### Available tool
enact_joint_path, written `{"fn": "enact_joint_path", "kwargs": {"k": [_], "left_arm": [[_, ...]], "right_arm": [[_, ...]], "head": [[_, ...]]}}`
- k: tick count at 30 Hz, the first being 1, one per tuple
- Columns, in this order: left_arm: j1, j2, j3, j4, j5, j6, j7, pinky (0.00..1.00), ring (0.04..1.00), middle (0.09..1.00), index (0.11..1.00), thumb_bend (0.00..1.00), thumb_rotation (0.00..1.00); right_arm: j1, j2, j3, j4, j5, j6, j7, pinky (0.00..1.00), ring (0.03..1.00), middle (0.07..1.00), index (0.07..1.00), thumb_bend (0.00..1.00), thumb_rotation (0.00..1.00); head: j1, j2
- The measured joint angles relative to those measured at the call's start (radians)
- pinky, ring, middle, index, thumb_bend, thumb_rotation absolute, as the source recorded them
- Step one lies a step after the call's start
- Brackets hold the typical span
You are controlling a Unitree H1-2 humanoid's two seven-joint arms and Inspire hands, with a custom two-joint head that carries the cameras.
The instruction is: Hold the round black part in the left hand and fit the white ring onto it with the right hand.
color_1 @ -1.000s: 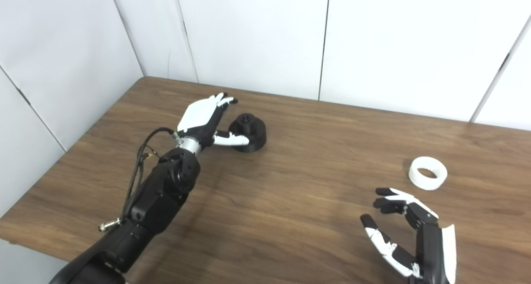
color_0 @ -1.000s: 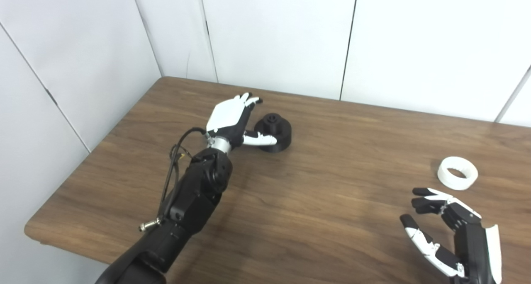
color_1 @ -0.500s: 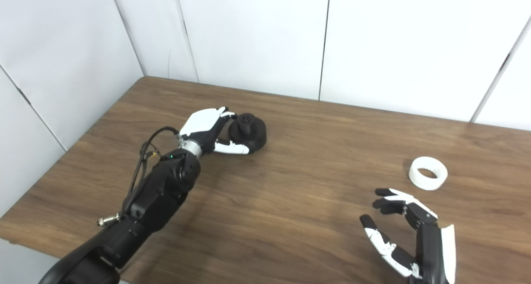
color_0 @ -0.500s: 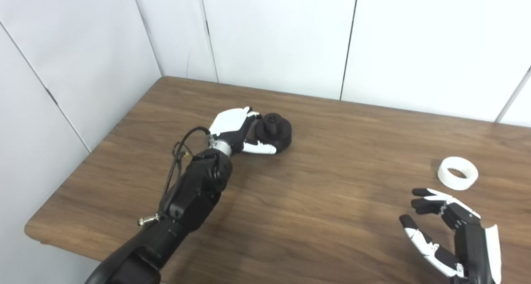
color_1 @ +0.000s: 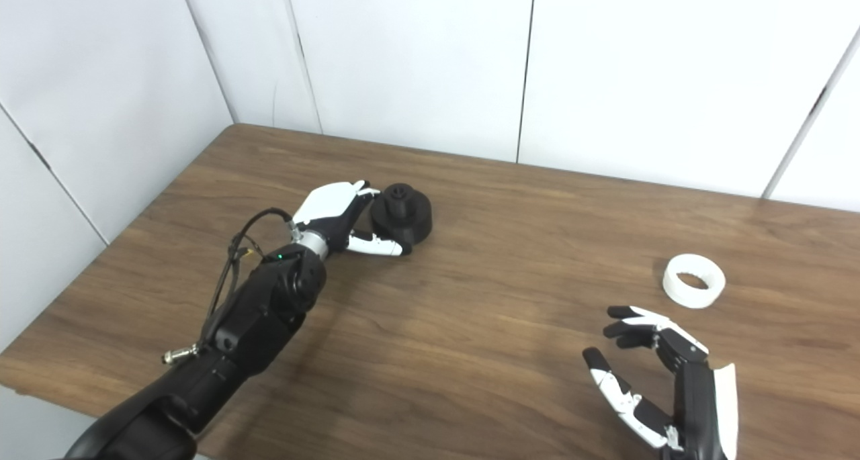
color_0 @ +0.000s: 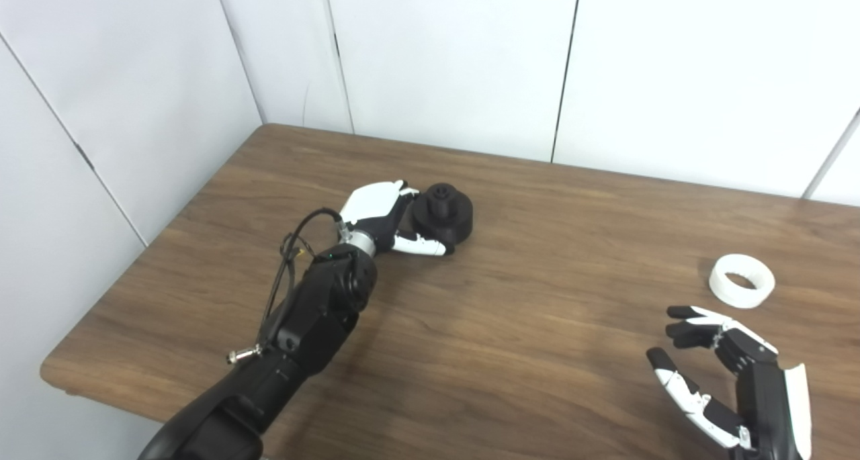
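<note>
Left hand (color_0: 379, 213), white-backed with black fingers, wrapped against the near-left side of the round black plastic part (color_0: 443, 214) with a small raised hub on top; fingers curled over the far-left rim, white thumb (color_0: 420, 246) laid along the near edge, so closed on the part. Part seated on the brown wood-grain bench (color_0: 524, 312), just beyond and to the right of that hand's palm; whether lifted at all, impossible to tell. Black forearm with a looped cable trailing back from the wrist toward the lower left. Right hand (color_1: 662, 379) low near the front edge of the bench, palm turned inward, fingers and thumb spread apart and curved, holding nothing. White toothed plastic ring (color_1: 693, 281) lying flat on the bench just beyond that hand's fingertips and slightly to its right, not touched by them. Ring and black part well apart, with bare bench between the two hands. Pale wall panels behind the far edge.
</note>
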Motion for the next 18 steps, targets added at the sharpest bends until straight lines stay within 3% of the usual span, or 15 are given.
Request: {"fn": "enact_joint_path", "kwargs": {"k": [8, 18], "left_arm": [[0.0, -0.067, 0.055, 0.073, -0.087, -0.097, 0.143, 0.97, 1.0, 0.995, 0.785, 0.99, 0.43], [-0.002, -0.118, 0.103, 0.171, -0.177, -0.231, 0.28, 0.95, 0.963, 0.935, 0.693, 0.91, 0.37]], "right_arm": [[0.004, 0.001, -0.003, -0.005, -0.002, 0.012, 0.0, 0.52, 0.59, 0.658, 0.499, 0.5, 0.16], [0.007, 0.001, -0.005, -0.006, -0.003, 0.012, -0.001, 0.52, 0.585, 0.655, 0.499, 0.5, 0.16]], "head": [[0.0, 0.003], [-0.002, 0.009]]}}
